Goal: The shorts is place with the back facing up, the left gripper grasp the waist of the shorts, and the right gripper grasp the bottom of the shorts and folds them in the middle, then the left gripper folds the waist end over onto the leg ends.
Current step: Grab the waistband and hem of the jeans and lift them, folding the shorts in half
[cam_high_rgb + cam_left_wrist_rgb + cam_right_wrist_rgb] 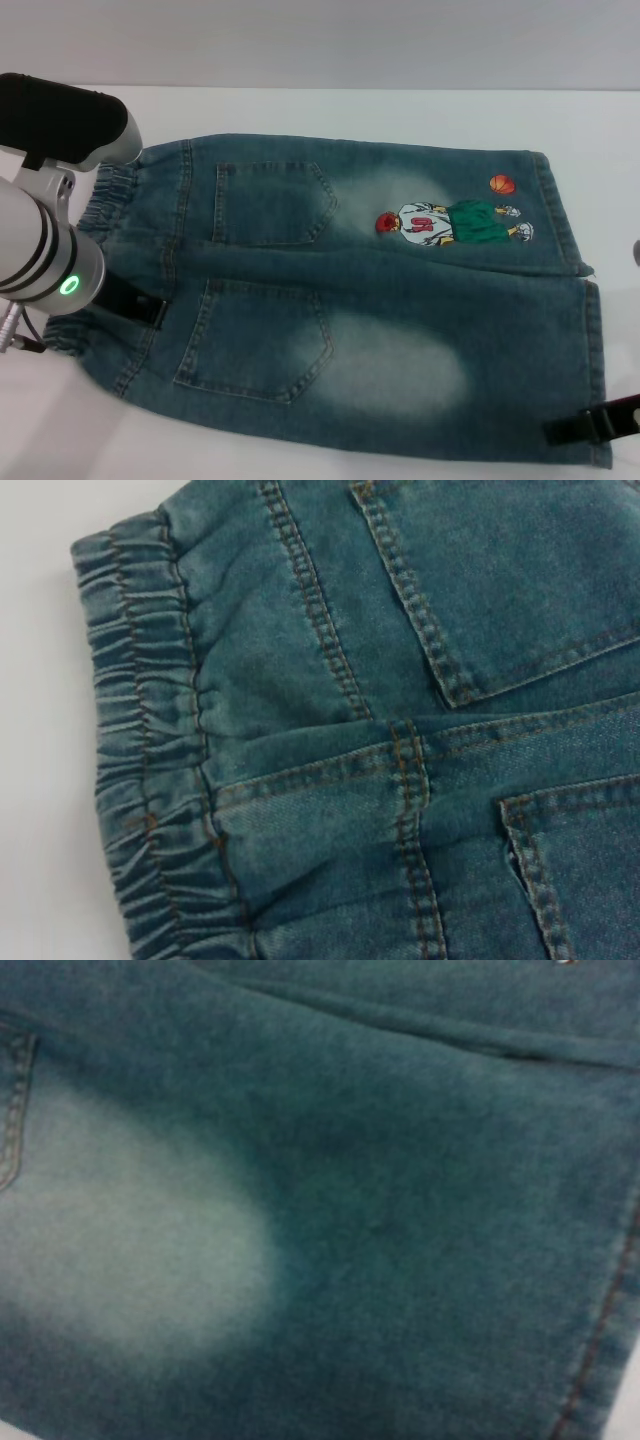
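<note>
Shorts (370, 300) lie flat on the white table (330, 110), back pockets up, waist (100, 215) toward the robot's left, hems (590, 330) toward its right; left gripper (135, 300) sits at the waist, right gripper (590, 425) at the near hem; jaws on both: can't tell how wide.

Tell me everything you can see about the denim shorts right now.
The shorts are blue faded-wash denim, spread flat on the white table, back side up, unfolded. Two patch pockets with orange stitching show, plus a cartoon basketball-player print on the far leg. The ruffled elastic waist lies toward the robot's left, the leg hems toward its right. The left pincer sits at the waist, the right pincer at the near hem.
</note>
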Controlling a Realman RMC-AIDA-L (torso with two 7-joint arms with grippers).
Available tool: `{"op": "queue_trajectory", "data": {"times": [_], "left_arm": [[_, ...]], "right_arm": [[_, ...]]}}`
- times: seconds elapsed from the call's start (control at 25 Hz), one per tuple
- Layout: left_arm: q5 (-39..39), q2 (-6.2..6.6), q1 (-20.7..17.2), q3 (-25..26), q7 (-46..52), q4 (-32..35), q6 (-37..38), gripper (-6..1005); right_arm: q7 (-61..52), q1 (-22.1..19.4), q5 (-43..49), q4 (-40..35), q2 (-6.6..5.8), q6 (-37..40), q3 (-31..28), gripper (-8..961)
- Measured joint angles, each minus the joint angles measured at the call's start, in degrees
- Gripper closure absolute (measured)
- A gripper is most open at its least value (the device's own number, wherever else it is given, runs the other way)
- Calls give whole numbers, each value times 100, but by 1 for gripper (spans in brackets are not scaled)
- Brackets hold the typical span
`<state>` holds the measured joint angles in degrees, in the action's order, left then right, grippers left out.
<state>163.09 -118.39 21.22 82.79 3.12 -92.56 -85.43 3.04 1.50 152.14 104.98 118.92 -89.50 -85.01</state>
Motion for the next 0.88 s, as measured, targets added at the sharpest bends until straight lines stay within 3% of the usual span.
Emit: {"op": "queue_trajectory", "data": {"times": [0.88], "left_arm": [[-5, 10, 75, 0, -4, 64, 8, 975]], "right_arm": [[0, -13, 146, 7, -5, -167, -45, 234]]}}
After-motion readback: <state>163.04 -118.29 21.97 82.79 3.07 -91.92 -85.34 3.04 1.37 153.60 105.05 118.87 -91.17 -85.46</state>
